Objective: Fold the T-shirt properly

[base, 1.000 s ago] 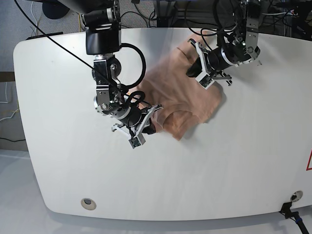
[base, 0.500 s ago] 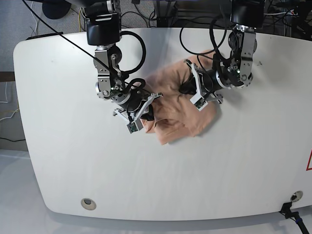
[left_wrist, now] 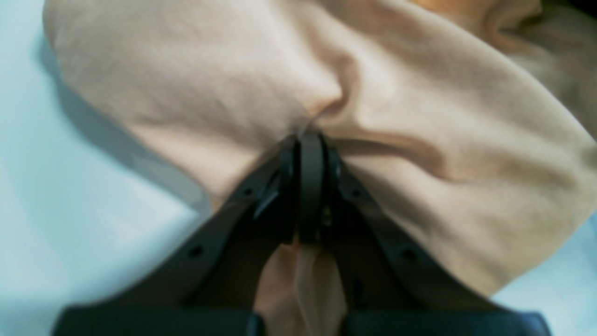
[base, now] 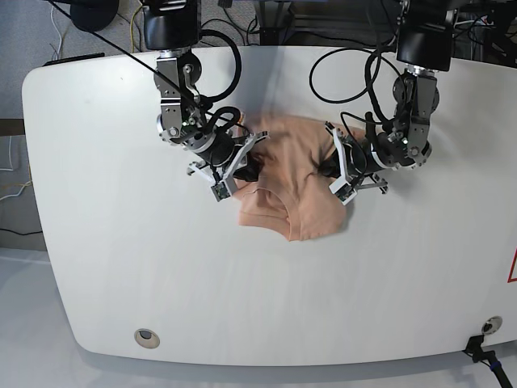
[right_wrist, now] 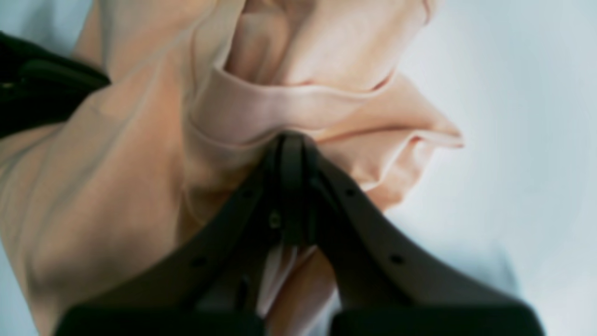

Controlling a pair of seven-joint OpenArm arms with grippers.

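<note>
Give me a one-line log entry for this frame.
left gripper: shut on shirt | right gripper: shut on shirt | shirt: bunched between arms on table, unfolded

— Where are we, then? Somebody's home?

— No, this is a robotics lab. Look at the white table (base: 121, 267): rounded corners, bare top, a round metal fitting (base: 145, 336) sunk near the front edge.

— And behind it?

— Black cables (base: 339, 48) tangled along the far edge, dark equipment frames (base: 323, 12) past them, grey floor (base: 12, 48) to the side. Two robot arms (base: 174, 73) mounted at the back, leaning over the tabletop.
</note>
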